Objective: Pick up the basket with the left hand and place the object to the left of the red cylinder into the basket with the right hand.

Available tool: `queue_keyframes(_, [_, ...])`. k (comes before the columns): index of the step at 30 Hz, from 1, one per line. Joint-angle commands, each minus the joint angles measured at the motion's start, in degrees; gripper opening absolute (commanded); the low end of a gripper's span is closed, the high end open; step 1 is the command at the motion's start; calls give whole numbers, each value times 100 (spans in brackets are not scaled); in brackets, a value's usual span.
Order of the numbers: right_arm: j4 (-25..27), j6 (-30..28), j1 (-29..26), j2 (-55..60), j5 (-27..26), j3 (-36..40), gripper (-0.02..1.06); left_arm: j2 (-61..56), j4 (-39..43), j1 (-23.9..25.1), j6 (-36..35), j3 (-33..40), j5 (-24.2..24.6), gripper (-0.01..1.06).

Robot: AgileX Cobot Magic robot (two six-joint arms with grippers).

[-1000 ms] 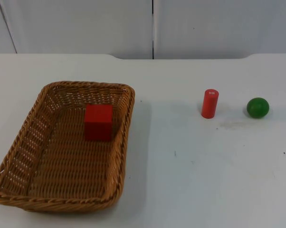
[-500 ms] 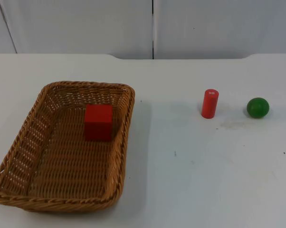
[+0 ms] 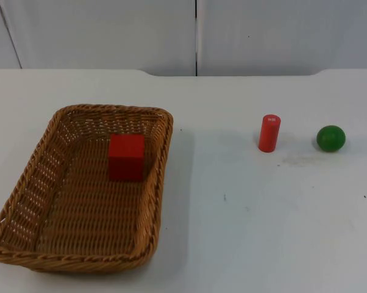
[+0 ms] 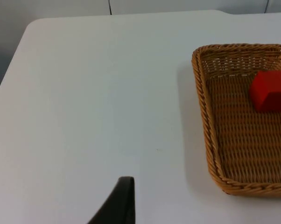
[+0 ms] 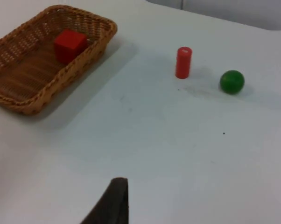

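A brown wicker basket rests on the white table at the left, and a red cube lies inside it near its far end. The red cylinder stands upright at the right of the table. My left gripper hovers over bare table beside the basket, apart from it, with the cube in sight. My right gripper is held back over the table, well away from the cylinder, the basket and the cube. Nothing is held.
A green ball lies just right of the cylinder; the right wrist view has the ball too. White table stretches between basket and cylinder. The grey partition wall closes the far edge.
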Motion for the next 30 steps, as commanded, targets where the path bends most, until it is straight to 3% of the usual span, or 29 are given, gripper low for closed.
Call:
queue_keyframes(1, [17, 4, -119, -16, -26, 39, 105, -28, 21, 20, -28, 22, 6, 105])
queue_keyframes(30, [4, 4, -2049, -16, -26, 39, 105, -28, 21, 20, -28, 22, 6, 105])
